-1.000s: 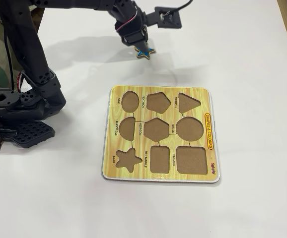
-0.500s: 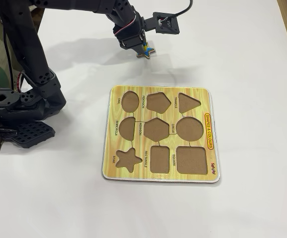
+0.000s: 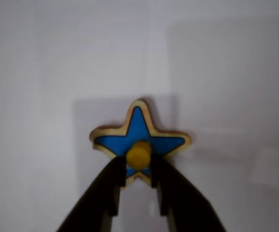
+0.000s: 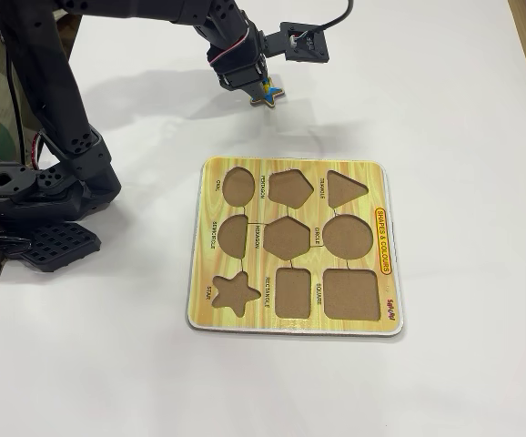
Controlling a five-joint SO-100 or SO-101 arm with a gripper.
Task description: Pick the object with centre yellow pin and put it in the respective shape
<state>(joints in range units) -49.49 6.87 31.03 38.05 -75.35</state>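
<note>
The blue star (image 3: 138, 133) lies on the white table (image 4: 445, 109) at twelve o'clock from the board (image 4: 292, 250), its yellow knob (image 3: 139, 154) pinched by the gripper (image 3: 138, 170). Lift straight up, grip firm, before heading toward the star recess (image 4: 234, 292) at seven o'clock.

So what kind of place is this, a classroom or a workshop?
Most likely a hobby or lab tabletop for robot practice, though the room itself is out of view. A small black arm stands on a plain white table, beside a child's shape-sorter board, holding a blue star piece.
</note>
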